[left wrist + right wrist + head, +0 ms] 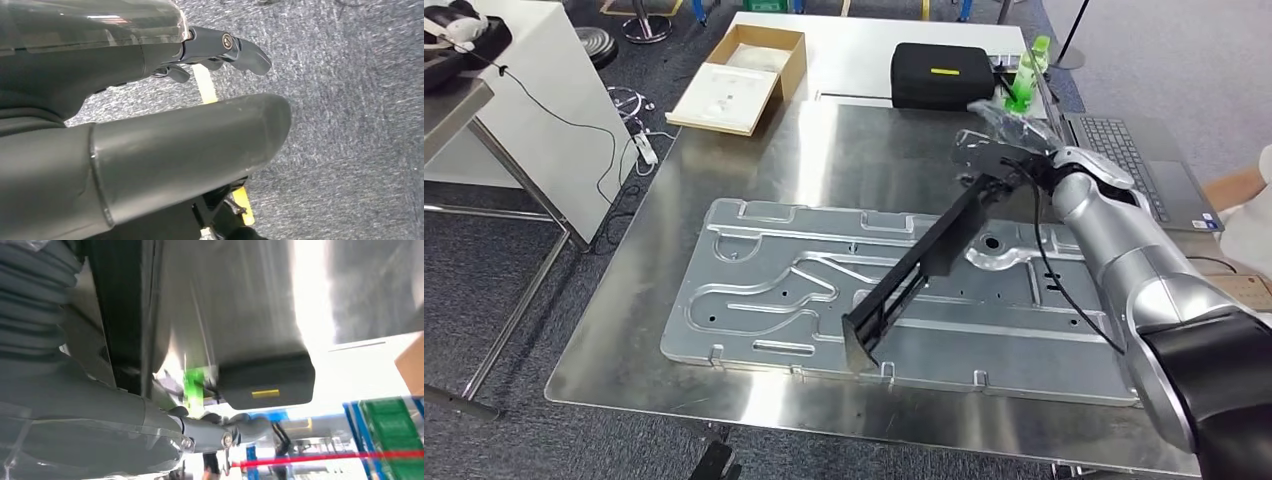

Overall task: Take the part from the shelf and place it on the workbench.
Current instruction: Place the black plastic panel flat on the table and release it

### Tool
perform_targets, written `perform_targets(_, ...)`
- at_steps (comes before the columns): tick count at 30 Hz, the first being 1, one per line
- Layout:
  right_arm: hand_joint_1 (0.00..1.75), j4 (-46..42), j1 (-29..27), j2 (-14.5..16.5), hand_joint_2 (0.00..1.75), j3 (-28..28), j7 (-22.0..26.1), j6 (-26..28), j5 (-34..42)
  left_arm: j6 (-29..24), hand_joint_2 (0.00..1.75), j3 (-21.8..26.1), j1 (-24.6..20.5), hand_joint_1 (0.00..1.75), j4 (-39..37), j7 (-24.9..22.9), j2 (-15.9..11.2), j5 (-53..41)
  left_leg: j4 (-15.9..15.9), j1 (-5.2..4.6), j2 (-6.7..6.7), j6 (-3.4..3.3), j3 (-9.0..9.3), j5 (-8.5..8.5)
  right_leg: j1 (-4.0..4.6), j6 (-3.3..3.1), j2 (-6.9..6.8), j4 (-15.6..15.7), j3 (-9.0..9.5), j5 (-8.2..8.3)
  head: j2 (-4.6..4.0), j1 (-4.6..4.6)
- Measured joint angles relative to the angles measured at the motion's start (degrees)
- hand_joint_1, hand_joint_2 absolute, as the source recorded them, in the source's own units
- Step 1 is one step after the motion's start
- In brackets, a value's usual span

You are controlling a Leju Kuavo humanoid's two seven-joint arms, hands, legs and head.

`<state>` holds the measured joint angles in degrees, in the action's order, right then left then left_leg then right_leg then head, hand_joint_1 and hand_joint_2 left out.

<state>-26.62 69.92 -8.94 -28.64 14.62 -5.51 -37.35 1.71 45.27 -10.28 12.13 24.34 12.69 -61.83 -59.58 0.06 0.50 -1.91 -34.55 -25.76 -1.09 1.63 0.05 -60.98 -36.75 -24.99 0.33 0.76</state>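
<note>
**Long black part over the steel worktop, set-down to come**

The right hand has its fingers open at the upper end of the long black metal channel-shaped part. From the hand the part slants down and toward the robot, its lower end low over the big pressed silver sheet-metal panel lying flat on the shiny steel worktop. Whether that low end already touches the panel is too close to call from the head view. In the right wrist view the open laptop's dark screen stands right alongside the grey hand, with the worktop's bright surface behind it.

The silver right arm reaches in over the worktop's right side. Beyond the hand sit a black zip case and a bright green plastic piece, with an open laptop just beside the arm. A cardboard box lies at the far left corner. A person's arm shows at the right edge.

The left hand hangs over grey carpet, holding nothing, fingers loosely extended.

By my read, this is the placing step: the part is off the shelf and over the worktop. Next comes getting the part to lie flat, the fingers being open already. The risk is the long part pivoting or sliding on that slick metal.
</note>
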Motion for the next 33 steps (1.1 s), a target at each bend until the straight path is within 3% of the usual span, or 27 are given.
perform_targets(3, 0.00, -0.7, 0.4, 0.5, 1.75, -1.7, -0.2, 0.6, -0.7, -0.1, 0.00, 0.0, -0.1, 0.00, 0.0, 0.0, 0.0, 0.0, 0.0, -0.04, -0.01, 0.82, -0.23, -0.09, 0.09, -0.85, -0.01, 0.7, 0.04, -0.12, 0.00, -0.01)
perform_targets(5, 0.00, -1.1, 0.6, 0.8, 1.75, -2.4, -0.3, 0.7, -0.8, -0.1, 0.00, 0.0, 0.0, 0.00, 0.0, -0.1, 0.0, 0.0, -2.2, 0.04, -0.09, 1.45, -1.12, -1.64, -0.17, -1.63, -0.13, 1.1, 0.26, 0.02, 0.00, -0.01)
perform_targets(8, 0.00, -1.5, 0.7, 1.2, 1.75, -3.0, -0.2, 1.1, -1.0, -0.2, 0.00, 0.0, 0.0, 0.00, 0.0, -0.1, 0.0, 0.0, -12.2, 0.33, -0.16, 2.08, -5.78, -6.31, -0.13, -2.24, -0.20, 1.1, 0.41, -0.04, 0.00, -0.02)
perform_targets(9, 0.00, -1.5, 0.7, 1.3, 1.75, -3.2, -0.1, 1.6, -1.2, -0.2, 0.00, 0.0, 0.0, 0.00, 0.0, -0.1, 0.0, 0.0, -14.9, 0.39, -0.16, 2.15, -7.22, -6.92, -0.10, -2.28, -0.18, 1.1, 0.44, -0.08, 0.00, -0.02)
perform_targets(10, 0.00, -1.6, 0.7, 1.4, 1.75, -3.5, 0.1, 2.3, -1.6, -0.2, 0.00, 0.0, 0.0, 0.00, 0.0, 0.0, 0.0, 0.0, -15.7, 0.42, -0.16, 2.16, -7.86, -6.50, -0.08, -2.29, -0.13, 1.1, 0.49, -0.13, 0.00, -0.02)
perform_targets(11, 0.00, -1.9, 0.7, 1.5, 1.75, -3.7, 0.2, 3.0, -2.0, -0.2, 0.00, 0.0, 0.0, 0.00, 0.0, 0.1, 0.0, 0.0, -14.3, 0.44, -0.16, 2.08, -7.41, -4.97, -0.08, -2.26, -0.08, 1.0, 0.58, -0.19, 0.00, -0.02)
perform_targets(13, 0.00, -2.5, 0.9, 2.0, 0.87, -4.3, 0.0, 3.2, -2.9, -0.3, 0.00, 0.0, -0.1, 0.00, 0.0, 0.7, 0.0, 0.0, -6.9, 0.40, -0.16, 1.68, -4.25, -0.79, -0.05, -2.09, 0.02, 1.0, 0.80, -0.38, 0.00, -0.01)
perform_targets(15, 0.00, -2.8, 1.6, 2.5, 0.00, -5.2, -1.0, 0.9, -3.9, -0.5, 0.00, 0.0, -0.2, 0.00, 0.0, 1.2, 0.1, 0.0, -1.1, 0.17, -0.14, 1.24, -1.64, 1.14, 0.08, -1.68, 0.15, 0.9, 0.73, -0.43, 0.00, -0.01)
perform_targets(18, 0.00, -2.5, 2.7, 3.0, 0.00, -7.0, -2.2, -3.8, -4.8, -0.7, 0.00, 0.0, -0.4, 0.00, 0.0, 1.5, 0.1, 0.0, 0.5, 0.09, -0.10, 0.64, -1.15, 1.22, 0.16, -0.77, 0.18, 1.3, 0.58, -0.24, 0.00, -0.02)
perform_targets(20, 0.00, -2.1, 3.6, 3.2, 0.00, -8.2, -2.2, -5.4, -4.8, -0.7, 0.00, 0.0, -0.5, 0.00, 0.0, 1.6, 0.2, 0.1, 1.2, 0.35, -0.12, -0.10, -0.79, 1.68, 0.14, -0.33, 0.10, -0.2, 0.04, -1.43, 0.00, -0.01)
perform_targets(23, 0.00, -0.8, 4.7, 3.3, 0.00, -9.8, -1.8, -7.1, -4.7, -0.7, 0.00, 0.0, -0.7, 0.00, 0.0, 1.7, 0.3, 0.1, 1.6, 0.40, -0.12, -0.77, -0.59, 1.95, 0.11, -0.07, 0.07, -9.3, -4.17, -6.04, 0.00, 0.02)
perform_targets(25, 0.00, 0.1, 4.7, 3.3, 0.00, -10.7, -1.4, -8.2, -4.6, -0.8, 0.00, 0.0, -0.7, 0.00, 0.0, 1.7, 0.3, 0.2, 1.4, 0.37, -0.05, -0.80, -0.62, 1.86, 0.11, 0.06, 0.06, -13.7, -6.55, -6.85, 0.00, 0.02)
perform_targets(26, 0.00, 0.4, 4.6, 3.3, 0.00, -11.1, -1.2, -8.2, -4.4, -0.9, 0.00, 0.0, -0.6, 0.00, 0.0, 1.7, 0.3, 0.2, 1.3, 0.37, -0.03, -0.74, -0.63, 1.77, 0.11, 0.03, 0.05, -13.0, -6.38, -5.72, 0.00, 0.03)
perform_targets(27, 0.00, 0.7, 4.7, 3.3, 0.00, -11.4, -0.9, -7.8, -4.2, -1.0, 0.00, 0.0, -0.7, 0.00, 0.0, 1.7, 0.3, 0.2, 1.1, 0.37, -0.01, -0.63, -0.63, 1.64, 0.11, -0.05, 0.03, -10.3, -5.20, -3.80, 0.00, 0.02)
perform_targets(29, 0.00, 0.8, 4.9, 3.3, 0.00, -11.6, -0.5, -5.3, -3.3, -1.2, 0.00, 0.0, -0.8, 0.00, 0.0, 1.7, 0.3, 0.2, 0.7, 0.25, -0.02, -0.23, -0.76, 1.29, 0.26, -0.37, 0.02, -2.9, -1.80, -0.48, 0.00, 0.03)
perform_targets(31, 0.00, 0.8, 4.8, 3.3, 0.00, -11.6, -0.1, -1.4, -2.2, -1.4, 0.00, 0.1, -0.9, 0.00, 0.0, 1.6, 0.4, 0.2, 0.4, 0.09, -0.05, 0.27, -1.03, 1.14, 0.56, -0.75, 0.07, 0.9, -0.20, 0.34, 0.00, 0.01)
perform_targets(33, 0.00, 0.4, 3.9, 3.2, 0.00, -11.3, 0.6, 4.3, -0.2, -1.7, 0.00, 0.1, -1.0, 0.00, 0.0, 1.5, 0.5, 0.1, 0.5, 0.02, -0.06, 0.78, -1.04, 1.18, 0.61, -1.20, 0.13, 1.2, -0.07, 0.37, 0.00, -0.01)
